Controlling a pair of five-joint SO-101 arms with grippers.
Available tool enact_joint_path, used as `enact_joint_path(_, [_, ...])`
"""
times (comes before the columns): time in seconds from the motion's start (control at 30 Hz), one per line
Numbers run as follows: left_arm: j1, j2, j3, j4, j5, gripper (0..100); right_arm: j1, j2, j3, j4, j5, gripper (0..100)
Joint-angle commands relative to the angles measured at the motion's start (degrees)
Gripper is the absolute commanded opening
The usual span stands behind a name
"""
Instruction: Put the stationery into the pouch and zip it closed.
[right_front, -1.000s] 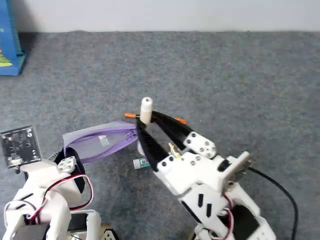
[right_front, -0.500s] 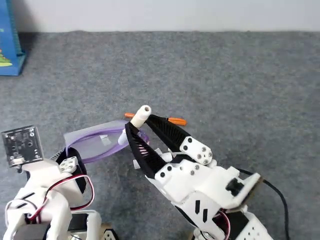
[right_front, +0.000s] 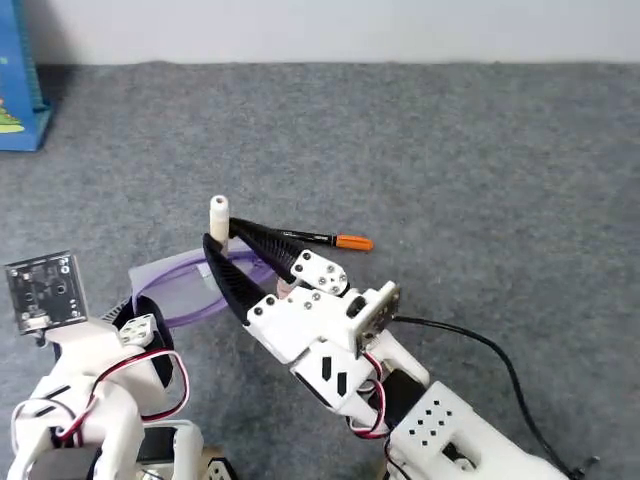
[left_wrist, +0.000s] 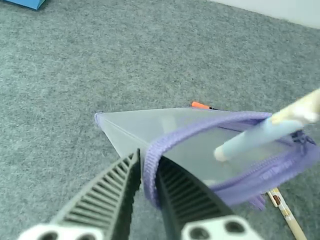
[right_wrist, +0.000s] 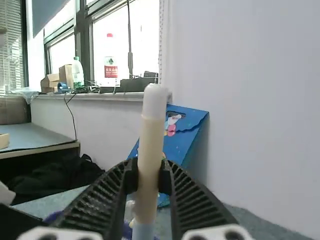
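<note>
Blue box sits way off at the far left edge of the grey bench. Left pincer is clenched on the purple zipper edge of the see-through pouch, whose mouth is gaping. Right pincer is gripping a cream-and-pale-blue pen upright, lower end poked into that mouth. An orange-capped pen lies on the bench just right of the pouch.

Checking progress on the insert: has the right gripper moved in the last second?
Yes. The right gripper has swung left, away from the orange-capped pen and over the pouch, carrying the white marker.
</note>
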Motion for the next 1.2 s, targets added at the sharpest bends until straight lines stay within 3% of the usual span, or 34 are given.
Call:
enact_joint_path(0.0, [0.35, -0.18, -0.04, -0.97, 0.53, 1, -0.66, 0.4, 0.26, 2.77, -0.18, 1.5])
enact_joint_path(0.27, [0.18, -0.18, -0.04, -0.88, 0.53, 1, -2.95, -6.9, 0.18, 19.03, 0.0, 20.6])
enact_joint_path(0.4, [0.18, -0.18, -0.04, -0.88, 0.53, 1, -2.77, -14.81, -1.85, 29.41, 0.0, 19.4])
enact_joint_path(0.53, [0.18, -0.18, -0.04, -0.88, 0.53, 1, -2.24, -20.88, -8.09, 48.92, -0.53, 18.8])
enact_joint_path(0.7, [0.18, -0.18, 0.04, -0.88, 0.53, 1, 7.43, -22.02, -16.7, 65.27, -6.77, 18.8])
enact_joint_path(0.83, [0.09, -0.18, 0.04, -0.88, 0.53, 1, 16.13, -20.53, -20.57, 75.74, -7.38, 18.7])
enact_joint_path(1.17, [0.09, -0.26, 0.04, -0.88, 0.53, 1, 26.77, -3.56, -20.66, 85.41, -7.47, 18.6])
